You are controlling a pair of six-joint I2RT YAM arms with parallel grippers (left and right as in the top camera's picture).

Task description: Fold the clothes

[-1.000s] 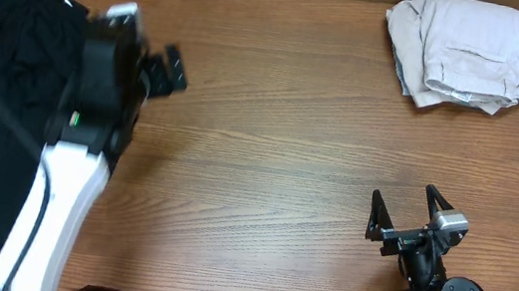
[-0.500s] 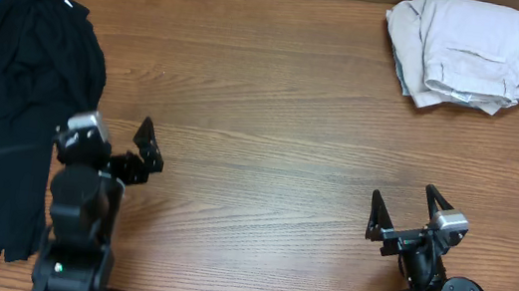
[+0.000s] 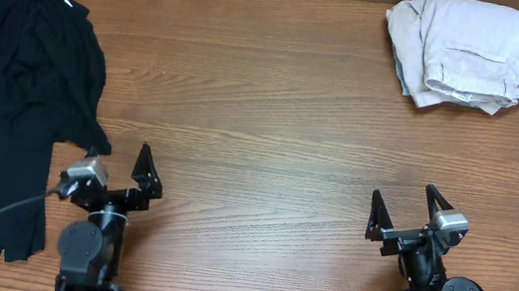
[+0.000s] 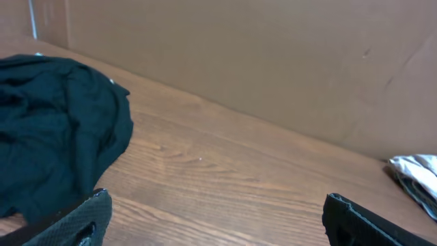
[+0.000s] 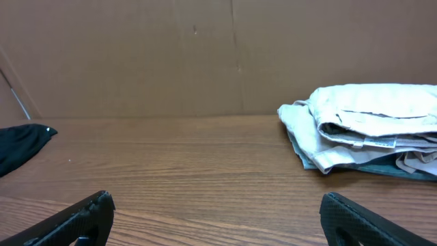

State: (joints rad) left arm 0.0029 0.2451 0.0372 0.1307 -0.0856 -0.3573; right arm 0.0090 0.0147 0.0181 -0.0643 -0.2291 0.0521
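Wood-grain brown from edge to edge: the desk [image 3: 273,117] takes up nearly the whole overhead view, with a cardboard wall [image 5: 205,55] standing along its far side. On the left, the big black garment [image 3: 14,103] sprawls crumpled from the far corner down toward the near edge.

Across at the far right corner sit the beige shorts [image 3: 468,52], bundled into a rumpled, layered heap on the desk, well apart from both arms. The right wrist view catches them side-on [image 5: 369,123], with folds stacked one over another.

Down at the near edge, the left claw [image 3: 118,155] is raised just beside the black garment's hem, jaws spread wide with nothing between them. The right claw [image 3: 404,195] is the mirror picture on its own side, gaping wide and holding nothing, with the shorts far ahead of it. Dark fingertips [image 4: 362,219] frame the bottom corners of each wrist view.

Smallest of all is a bluish sliver [image 3: 401,79] peeking from under the shorts' left edge. It may be another cloth, but it's hard to say from here.
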